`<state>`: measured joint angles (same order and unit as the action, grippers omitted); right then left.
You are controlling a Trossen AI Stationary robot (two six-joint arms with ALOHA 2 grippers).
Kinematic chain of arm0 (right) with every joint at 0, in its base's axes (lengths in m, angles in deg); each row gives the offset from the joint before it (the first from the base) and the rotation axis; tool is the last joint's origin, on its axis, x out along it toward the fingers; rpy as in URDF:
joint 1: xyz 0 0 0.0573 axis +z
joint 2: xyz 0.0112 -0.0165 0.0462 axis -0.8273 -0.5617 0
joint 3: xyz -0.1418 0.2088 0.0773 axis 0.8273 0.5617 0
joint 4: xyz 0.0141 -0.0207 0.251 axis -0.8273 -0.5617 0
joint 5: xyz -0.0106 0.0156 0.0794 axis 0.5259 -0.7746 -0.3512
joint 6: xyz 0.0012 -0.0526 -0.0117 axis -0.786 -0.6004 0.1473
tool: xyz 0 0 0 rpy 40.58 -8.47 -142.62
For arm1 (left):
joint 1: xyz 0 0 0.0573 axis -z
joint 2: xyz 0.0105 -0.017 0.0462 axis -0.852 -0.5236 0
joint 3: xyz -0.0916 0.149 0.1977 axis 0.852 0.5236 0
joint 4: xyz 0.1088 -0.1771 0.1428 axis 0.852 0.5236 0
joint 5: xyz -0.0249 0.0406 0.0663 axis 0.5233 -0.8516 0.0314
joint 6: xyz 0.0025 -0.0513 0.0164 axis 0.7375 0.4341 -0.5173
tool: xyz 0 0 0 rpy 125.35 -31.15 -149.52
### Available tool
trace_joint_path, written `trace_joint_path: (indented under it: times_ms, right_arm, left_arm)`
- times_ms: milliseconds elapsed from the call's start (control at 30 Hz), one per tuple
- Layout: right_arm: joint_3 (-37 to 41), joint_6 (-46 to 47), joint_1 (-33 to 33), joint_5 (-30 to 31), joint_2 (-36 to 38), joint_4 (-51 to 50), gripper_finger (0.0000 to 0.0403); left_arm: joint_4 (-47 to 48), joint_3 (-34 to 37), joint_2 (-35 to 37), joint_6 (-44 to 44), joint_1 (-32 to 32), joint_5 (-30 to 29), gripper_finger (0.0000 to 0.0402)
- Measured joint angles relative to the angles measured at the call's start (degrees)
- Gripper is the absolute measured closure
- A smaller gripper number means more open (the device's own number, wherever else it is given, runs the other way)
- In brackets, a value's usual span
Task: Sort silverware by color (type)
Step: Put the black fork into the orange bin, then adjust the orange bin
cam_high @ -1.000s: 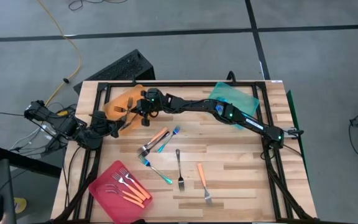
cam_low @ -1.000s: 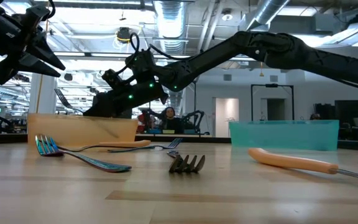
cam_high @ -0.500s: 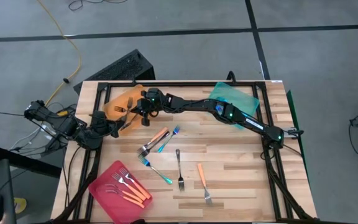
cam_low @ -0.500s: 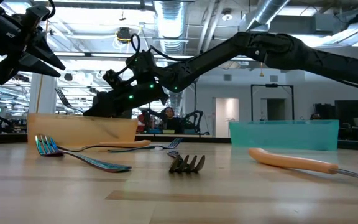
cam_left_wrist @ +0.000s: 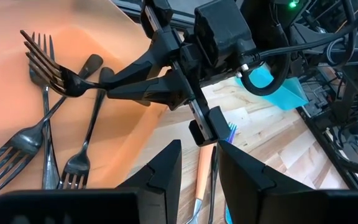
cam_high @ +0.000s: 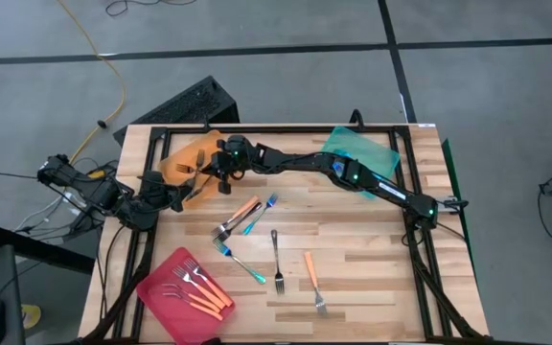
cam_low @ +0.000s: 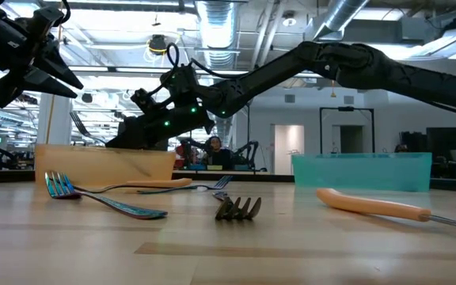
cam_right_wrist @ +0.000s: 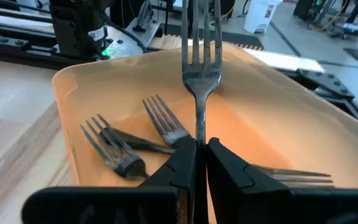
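My right gripper (cam_high: 203,171) reaches across the table from the right and hovers over the orange tray (cam_high: 182,153) at the far left. It is shut on a dark metal fork (cam_right_wrist: 200,43). Several dark forks (cam_right_wrist: 124,146) lie flat in that tray. My left gripper (cam_left_wrist: 201,177) is open and waits just beside the tray's near edge, touching nothing. Loose forks lie on the wood: an orange and a blue one (cam_high: 248,213), a blue one (cam_high: 243,263), a dark one (cam_high: 277,259) and an orange one (cam_high: 313,280). My right gripper pinches the dark fork by its handle (cam_right_wrist: 198,134) between the two fingers. The fork runs on in line with the fingers, its tines (cam_left_wrist: 41,51) out ahead of them. The fingers come from the table's right, slanting down. The fork is held low over the tray.
A pink tray (cam_high: 157,287) at the near left holds several orange-handled forks (cam_high: 197,287). A teal tray (cam_high: 364,151) sits at the far right under my right arm. Bare wood lies to the near right. A black frame borders the table.
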<state>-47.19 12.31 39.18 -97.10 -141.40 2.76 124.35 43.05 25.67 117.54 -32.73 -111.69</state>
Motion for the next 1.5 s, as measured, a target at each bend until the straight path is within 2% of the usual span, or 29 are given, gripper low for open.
trace_joint_path:
  times_ms: [133,433,600,1033,1267,1367,1500]
  right_arm:
    - [-0.12,2.43,-0.35,-0.26,-0.06,-0.09,0.0325]
    - [-0.14,4.29,0.18,-0.4,-0.15,-0.18,0.0239]
    - [0.12,3.91,0.66,-0.38,-0.07,-1.02,0.0224]
    - [-0.07,-0.14,0.18,1.38,4.46,-3.92,0.0233]
    - [-0.13,-1.16,-1.82,1.27,13.69,-16.24,0.0239]
    - [-0.32,-3.43,-1.83,1.31,17.58,-24.77,0.0262]
    - [-0.09,-7.37,-0.47,1.17,19.68,-34.41,0.0334]
  left_arm:
    - [0.0,0.0,0.0,0.0,0.0,0.0,0.0314]
    - [0.13,0.0,0.0,-0.11,0.0,0.0,0.0314]
    - [0.23,0.0,0.0,-0.22,0.0,0.0,0.0314]
    - [0.39,0.0,0.0,-1.29,-0.03,-0.48,0.0314]
    - [0.37,0.0,0.0,-1.9,-0.03,-0.5,0.0314]
    - [0.39,0.0,-0.02,-2.06,-0.03,-0.5,0.0314]
    - [0.39,0.0,-0.02,-2.15,-0.03,-0.5,0.0314]
